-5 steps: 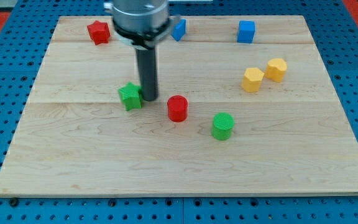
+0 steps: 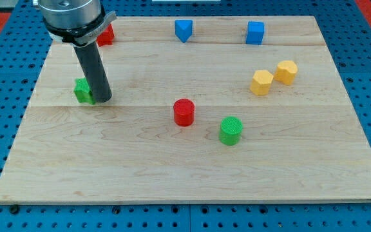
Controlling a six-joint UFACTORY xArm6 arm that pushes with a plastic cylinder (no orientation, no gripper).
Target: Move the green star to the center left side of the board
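Observation:
The green star (image 2: 82,90) lies on the wooden board (image 2: 185,174) toward the view's left, a little above mid height. My tip (image 2: 102,100) stands right against the star's right side and hides part of it. The dark rod rises from the tip to the arm's head at the view's top left.
A red block (image 2: 106,34) sits at the top left, partly hidden by the arm. A blue block (image 2: 183,29) and a blue cube (image 2: 255,32) lie along the top. Two yellow blocks (image 2: 261,82) (image 2: 286,71) lie at the right. A red cylinder (image 2: 183,111) and a green cylinder (image 2: 230,130) lie near the middle.
My tip has moved to the view's left and pushed the green star left and slightly up. The other blocks have not moved.

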